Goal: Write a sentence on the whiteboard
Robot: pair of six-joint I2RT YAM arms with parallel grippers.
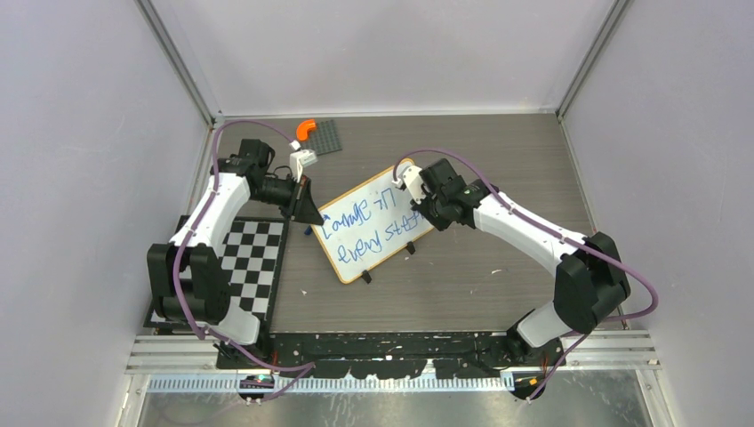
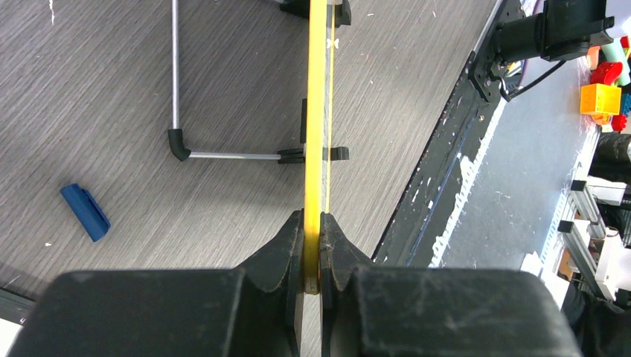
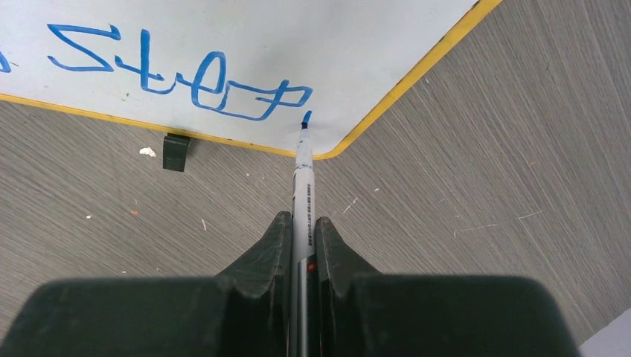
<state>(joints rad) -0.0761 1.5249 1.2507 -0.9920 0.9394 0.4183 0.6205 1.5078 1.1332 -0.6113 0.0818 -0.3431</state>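
Observation:
The whiteboard (image 1: pixel 353 261) stands tilted in the middle of the table, with the blue sentence (image 1: pixel 363 222) written on it in two slanted lines. My left gripper (image 1: pixel 310 214) is shut on the board's left corner. In the left wrist view the yellow edge (image 2: pixel 315 111) runs straight out from between the fingers of that gripper (image 2: pixel 313 223). My right gripper (image 1: pixel 420 212) hangs over the board's right end. It (image 3: pixel 301 223) is shut on a grey marker (image 3: pixel 303 186). The marker's blue tip rests on the whiteboard (image 3: pixel 223 30) just after the word "step" (image 3: pixel 186 71).
A blue marker cap (image 2: pixel 85 212) lies on the table behind the board, near its wire stand (image 2: pixel 175 74). A checkerboard mat (image 1: pixel 253 258) lies at the left. A grey studded plate (image 1: pixel 327 138) with an orange piece (image 1: pixel 305 129) sits at the back.

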